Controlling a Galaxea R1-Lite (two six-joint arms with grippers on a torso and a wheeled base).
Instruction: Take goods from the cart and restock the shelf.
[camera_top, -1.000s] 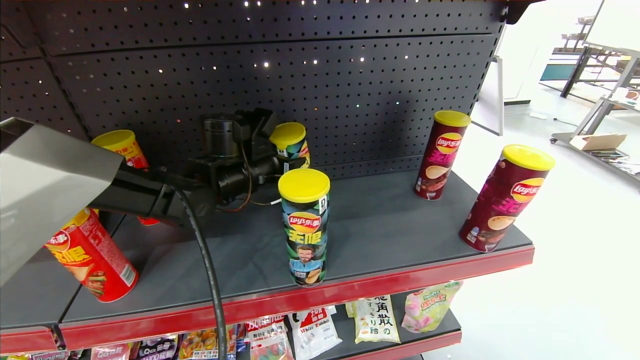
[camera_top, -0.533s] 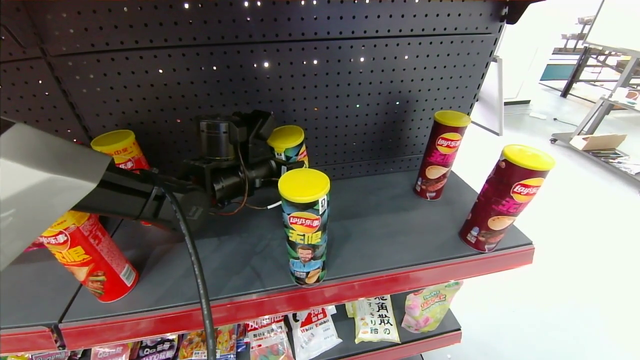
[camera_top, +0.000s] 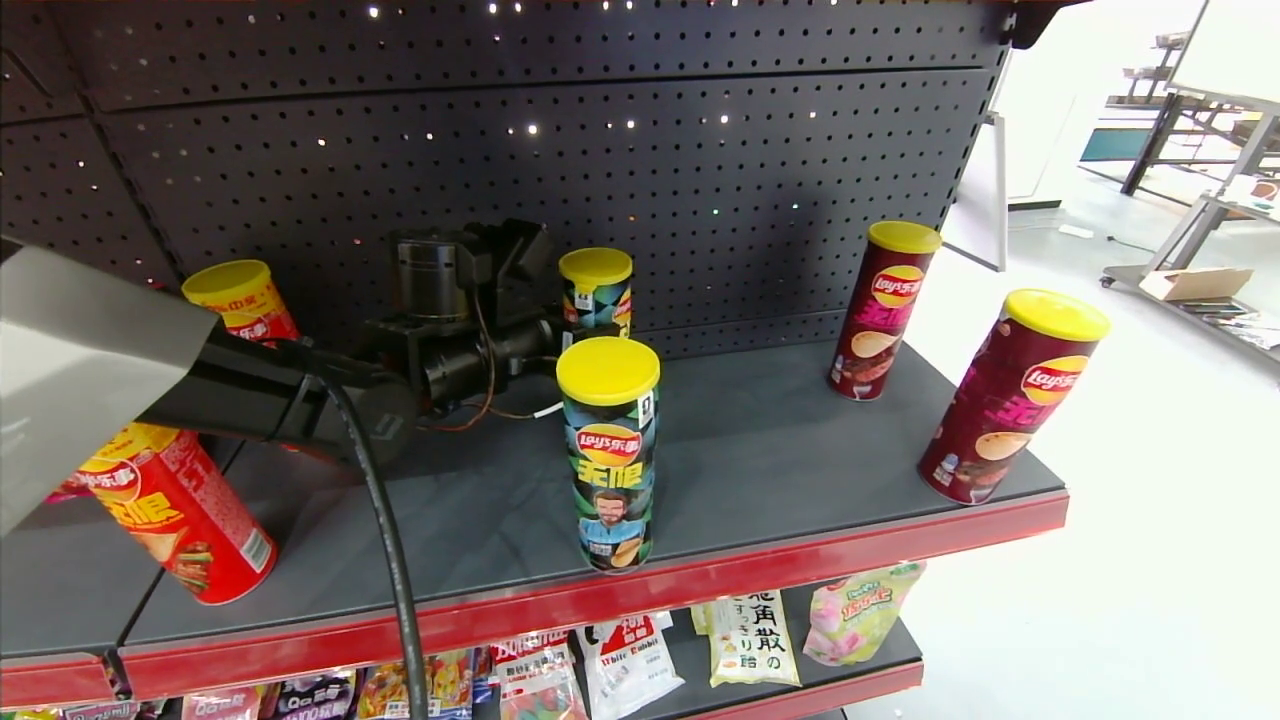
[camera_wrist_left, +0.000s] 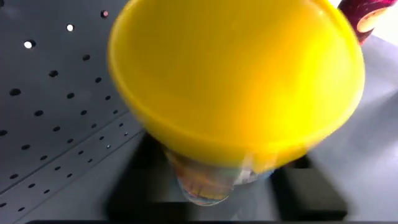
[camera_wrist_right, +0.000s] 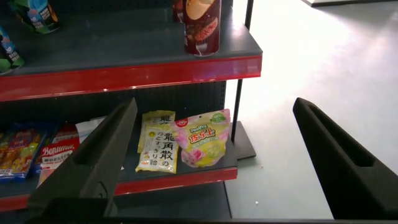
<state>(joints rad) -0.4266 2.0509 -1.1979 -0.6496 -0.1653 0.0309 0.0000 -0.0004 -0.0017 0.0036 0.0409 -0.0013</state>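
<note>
Left edge: a red cylindrical chip can with a yellow lid (camera_top: 180, 520) stands at the lower left of the frame, near the front of the dark grey shelf (camera_top: 780, 470). A second red can (camera_top: 243, 296) stands behind it against the black pegboard back panel (camera_top: 700, 180).
Left claw (camera_top: 540, 338): centre-left of the frame, deep in the shelf. I cannot tell whether it grips or is parted.
Task's thing: the teal-and-black chip can with a yellow lid (camera_top: 596, 290) stands upright at the back of the shelf, just right of the left claw and close against it.
Change: half a second ago this can's top leaned left. It now stands straight and a little farther right, while the arm has barely shifted.
Centre: a matching teal can (camera_top: 608, 450) stands at the shelf's front edge, in front of the left claw.
Right: one maroon can (camera_top: 885, 310) stands at the back, and another maroon can (camera_top: 1010, 400) at the front right corner.
Right claw (camera_wrist_right: 214, 102): spread wide and empty, facing the snack bags (camera_wrist_right: 186, 140) on a lower shelf.
</note>
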